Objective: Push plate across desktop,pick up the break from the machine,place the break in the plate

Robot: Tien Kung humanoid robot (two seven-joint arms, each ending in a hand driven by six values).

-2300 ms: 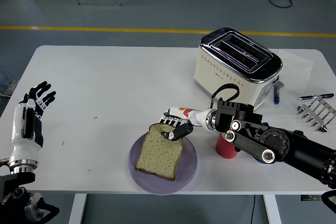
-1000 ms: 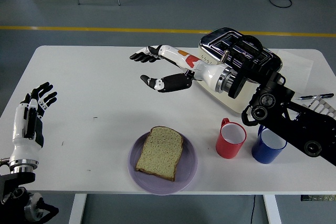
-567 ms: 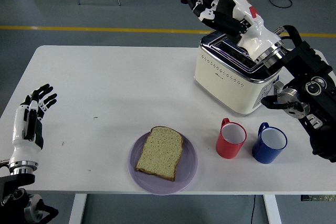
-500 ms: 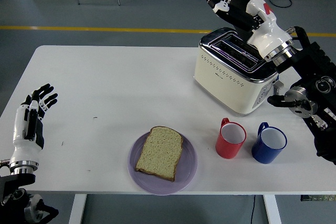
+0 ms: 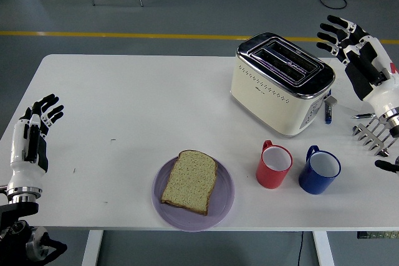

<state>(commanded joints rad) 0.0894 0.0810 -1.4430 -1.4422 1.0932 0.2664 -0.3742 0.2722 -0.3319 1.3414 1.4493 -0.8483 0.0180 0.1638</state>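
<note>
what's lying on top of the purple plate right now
One slice of bread lies flat on the purple plate, crust edge showing, covering most of it. Only the plate's rim shows around it; whatever is under the slice is hidden. Neither robot hand touches it.

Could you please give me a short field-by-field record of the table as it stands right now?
plate: purple, near edge, centre
bread: one slice lying on the plate
toaster: cream, far right, slots empty
mugs: red mug and blue mug side by side, upright
left robot hand: open, raised at left edge
right robot hand: open, raised right of the toaster
</note>
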